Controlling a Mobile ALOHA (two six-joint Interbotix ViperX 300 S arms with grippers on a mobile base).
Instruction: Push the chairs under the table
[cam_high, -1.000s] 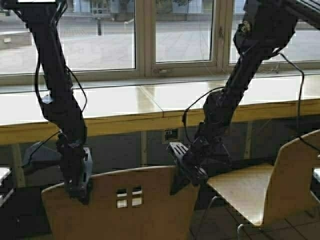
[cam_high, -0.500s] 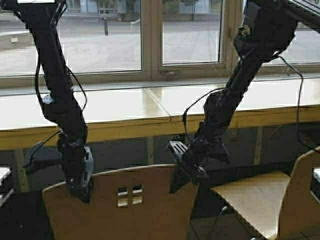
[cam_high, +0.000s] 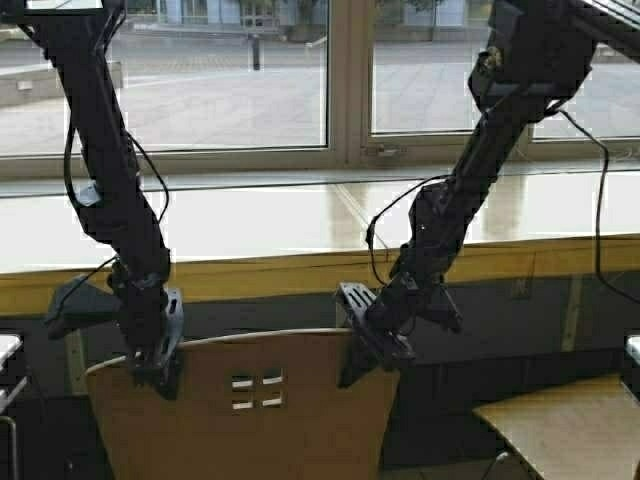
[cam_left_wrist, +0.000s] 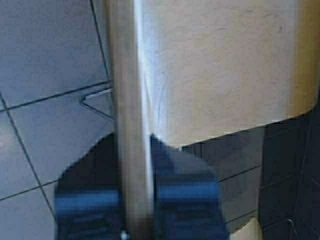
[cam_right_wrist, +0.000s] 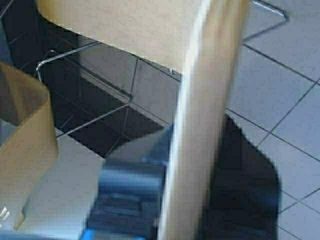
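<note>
I hold the chair (cam_high: 250, 400) by its top edge, left gripper (cam_high: 155, 365) and right gripper (cam_high: 372, 350) clamped, facing the table (cam_high: 300, 262); uneven pushing could twist it askew.

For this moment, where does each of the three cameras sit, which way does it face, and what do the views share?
High view: on the robot's frame above and behind both arms, facing the windows and the long light-wood table; both black arms show.
Left wrist view: on the left arm, looking down the back edge of the tan moulded-plywood chair to grey floor tiles; the left tool straddles that edge.
Right wrist view: on the right arm, looking down the same edge of the chair, near its right end; the right tool grips it.
Shared: all three show this chair, held by both tools.
</note>
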